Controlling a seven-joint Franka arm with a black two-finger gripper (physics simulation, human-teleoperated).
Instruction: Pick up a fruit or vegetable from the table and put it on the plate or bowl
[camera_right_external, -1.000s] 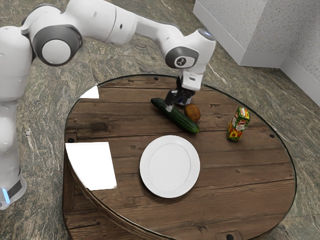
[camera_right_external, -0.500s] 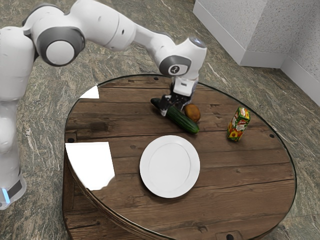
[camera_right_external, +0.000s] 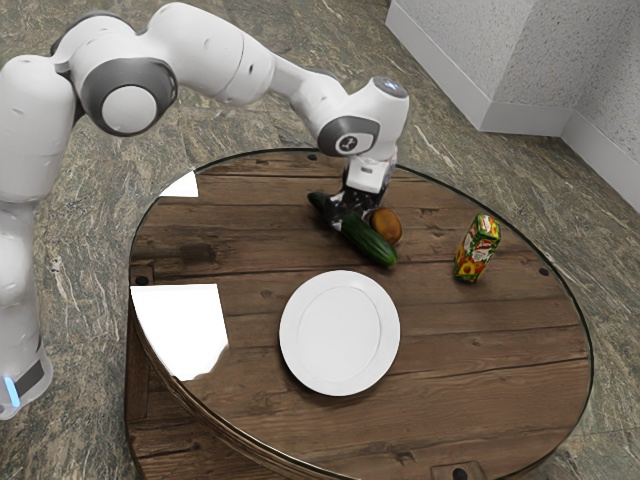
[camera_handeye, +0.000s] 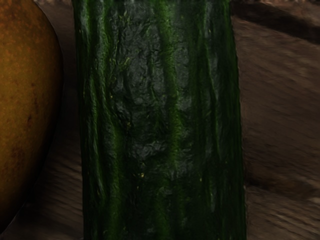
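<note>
A long dark green cucumber (camera_right_external: 370, 243) lies on the round wooden table (camera_right_external: 480, 340), behind the white plate (camera_right_external: 340, 332). My gripper (camera_right_external: 343, 212) is down over the cucumber's far end, its black fingers on either side and shut on it. A brown kiwi-like fruit (camera_right_external: 387, 225) rests against the cucumber on the side toward the exterior view's right. In the wrist view the cucumber (camera_handeye: 160, 120) runs straight under my hand, very close, with the brown fruit (camera_handeye: 25, 110) right beside it.
A colourful juice carton (camera_right_external: 477, 248) stands upright toward the exterior view's right of the fruit. White patches lie at the table's left edge (camera_right_external: 180, 328) and back left rim (camera_right_external: 182, 185). Bare wood surrounds the plate at front and right.
My hand has come down from just above the cucumber onto its far end. The cucumber's far end has shifted slightly toward the exterior view's right and back.
</note>
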